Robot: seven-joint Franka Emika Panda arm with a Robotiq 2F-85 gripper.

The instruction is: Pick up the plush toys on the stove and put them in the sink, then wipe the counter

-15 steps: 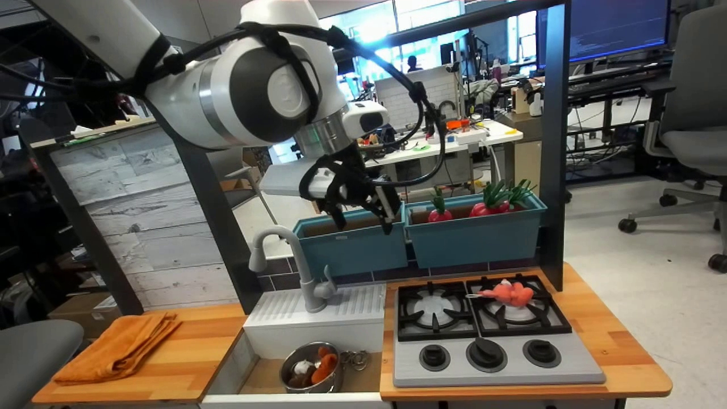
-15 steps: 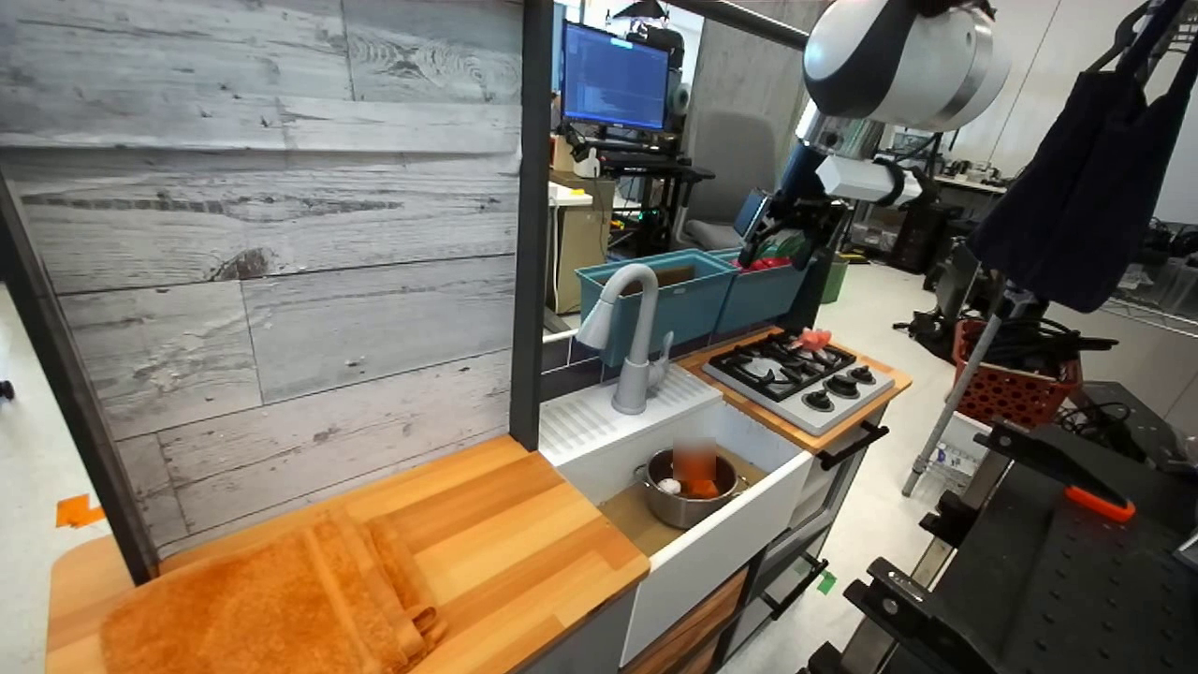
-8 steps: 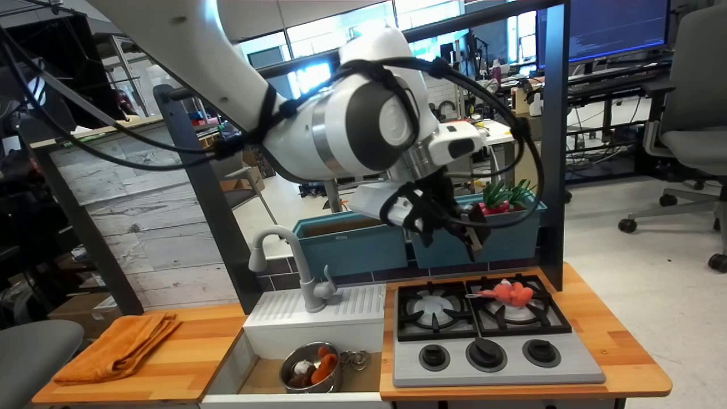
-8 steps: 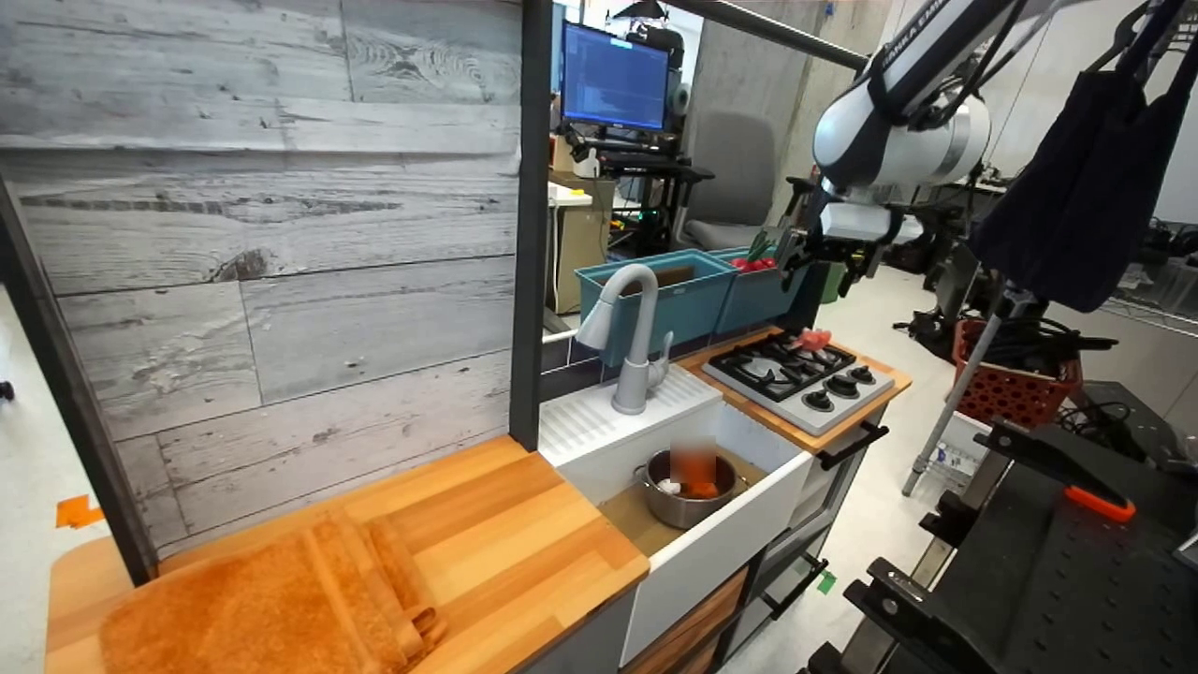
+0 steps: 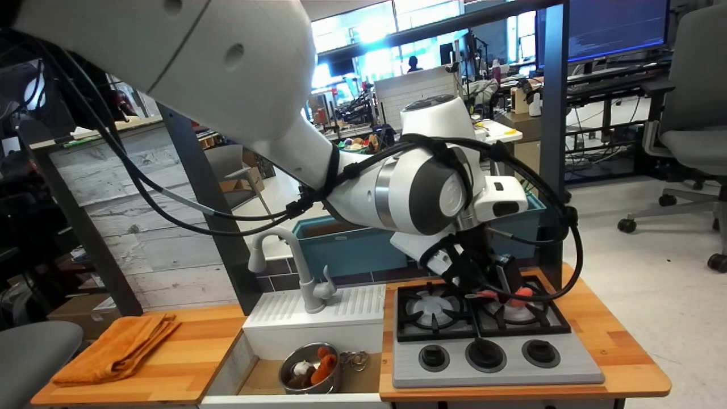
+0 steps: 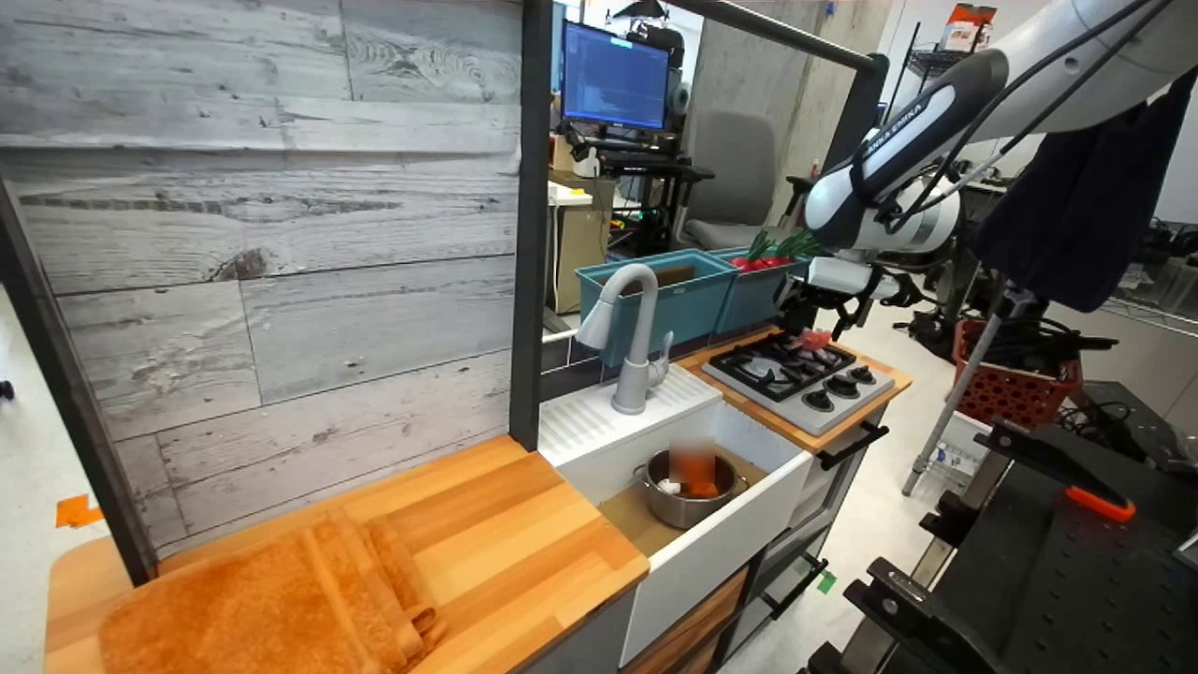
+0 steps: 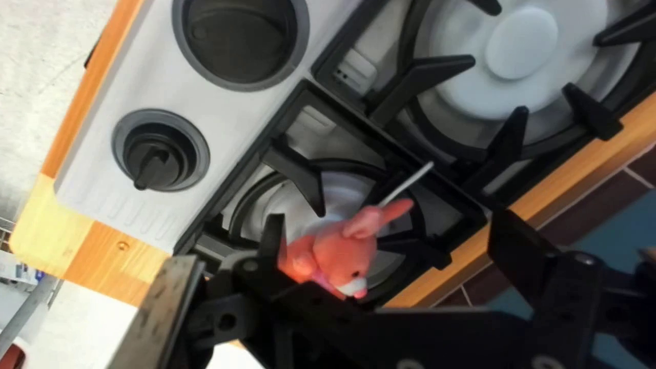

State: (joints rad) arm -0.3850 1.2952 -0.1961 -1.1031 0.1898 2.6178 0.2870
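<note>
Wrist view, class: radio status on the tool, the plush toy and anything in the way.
Tool open over the stove, not gripping. Plush toy lying on a burner grate, partly hidden by the tool. No obstruction seen between them.

In an exterior view we find the windows (image 5: 369, 23) burnt white, their bluish glare spilling over the black bar (image 5: 440, 30). In an exterior view 1 square patch of blur veils part of the metal bowl (image 6: 688, 513). In the wrist view the floor (image 7: 89, 318) bleaches out and the teal bin (image 7: 615, 225) goes soft.
</note>
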